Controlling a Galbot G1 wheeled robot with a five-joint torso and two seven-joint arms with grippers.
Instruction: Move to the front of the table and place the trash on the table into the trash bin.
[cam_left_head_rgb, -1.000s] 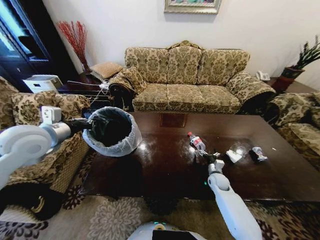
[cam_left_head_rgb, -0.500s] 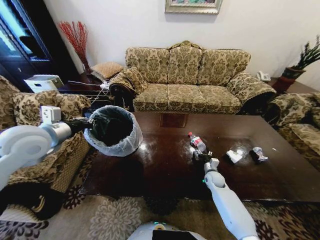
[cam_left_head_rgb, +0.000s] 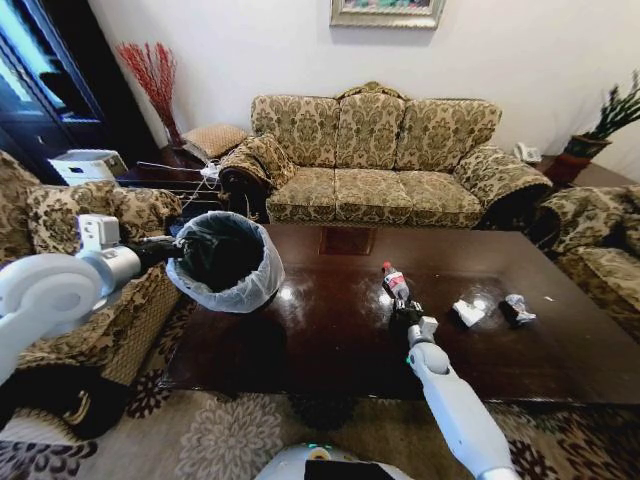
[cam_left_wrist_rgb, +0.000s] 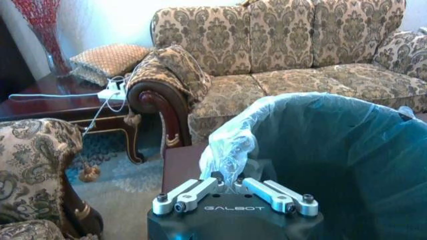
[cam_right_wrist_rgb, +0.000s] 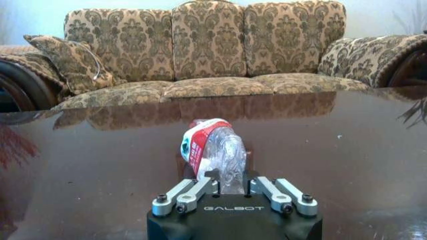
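The trash bin (cam_left_head_rgb: 225, 262), black with a white bag liner (cam_left_wrist_rgb: 230, 145), hangs over the table's (cam_left_head_rgb: 330, 340) left end. My left gripper (cam_left_head_rgb: 170, 250) (cam_left_wrist_rgb: 230, 182) is shut on its rim and bag. A clear plastic bottle (cam_left_head_rgb: 395, 283) (cam_right_wrist_rgb: 215, 150) with a red label lies mid-table. Its base sits between the fingers of my right gripper (cam_left_head_rgb: 403, 312) (cam_right_wrist_rgb: 231, 186), which is shut on it. More trash lies to the right: a white paper wad (cam_left_head_rgb: 467, 312), a crinkled wrapper (cam_left_head_rgb: 516, 308) and a tiny scrap (cam_left_head_rgb: 546, 297).
A patterned sofa (cam_left_head_rgb: 385, 155) stands behind the table, with armchairs at the left (cam_left_head_rgb: 90, 215) and right (cam_left_head_rgb: 600, 240). A side table (cam_left_head_rgb: 165, 175) with cables is at the back left. The carpet (cam_left_head_rgb: 215, 440) lies in front.
My right gripper has moved left from beside the bottle to the bottle's base and closed on it. The bottle has turned slightly. The left arm and the bin have not moved.
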